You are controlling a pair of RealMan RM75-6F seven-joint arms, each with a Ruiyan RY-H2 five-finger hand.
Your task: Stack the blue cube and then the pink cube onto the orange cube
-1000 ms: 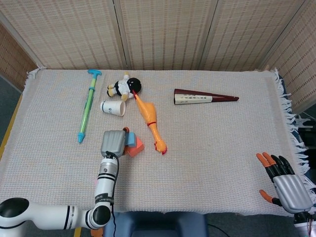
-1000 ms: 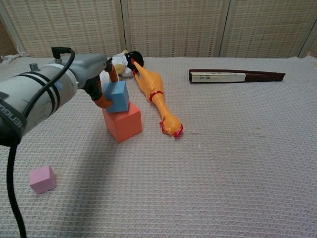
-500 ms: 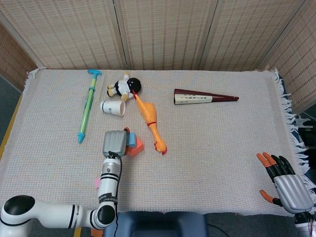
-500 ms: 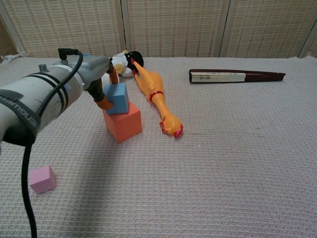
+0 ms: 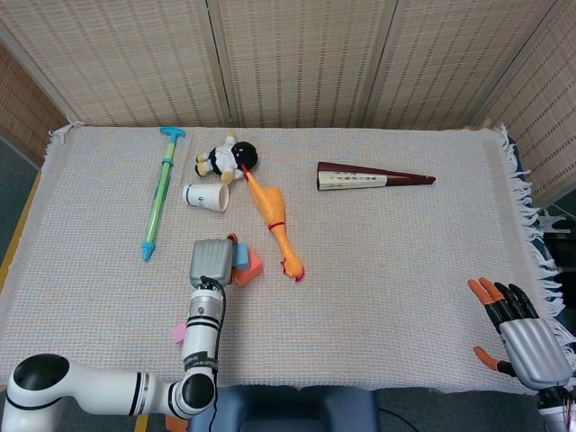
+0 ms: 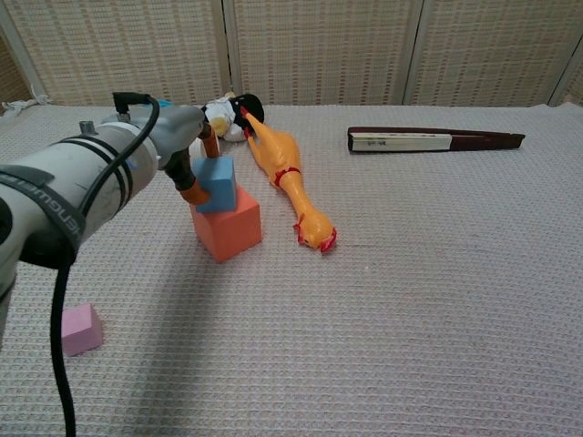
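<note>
The blue cube (image 6: 216, 183) sits on top of the orange cube (image 6: 228, 228), slightly tilted, near the table's left middle. My left hand (image 6: 182, 138) holds the blue cube, with orange-tipped fingers (image 6: 189, 179) against its left side. In the head view the blue cube (image 5: 242, 256) and the orange cube (image 5: 253, 268) show in large part just right of the left hand. The pink cube (image 6: 80, 329) lies alone on the cloth at the front left, and the pink cube (image 5: 179, 333) shows partly beside my forearm. My right hand (image 5: 524, 338) rests at the front right edge, fingers spread, holding nothing.
A rubber chicken (image 6: 287, 177) lies just right of the stack. Behind it are a plush toy (image 5: 230, 158), a paper cup (image 5: 206, 196) and a green-blue water pump toy (image 5: 159, 192). A folded fan (image 6: 433, 139) lies at the back right.
The left hand has lowered the blue cube a little onto the orange cube, and the forearm has swung slightly right. The right hand has not moved.
</note>
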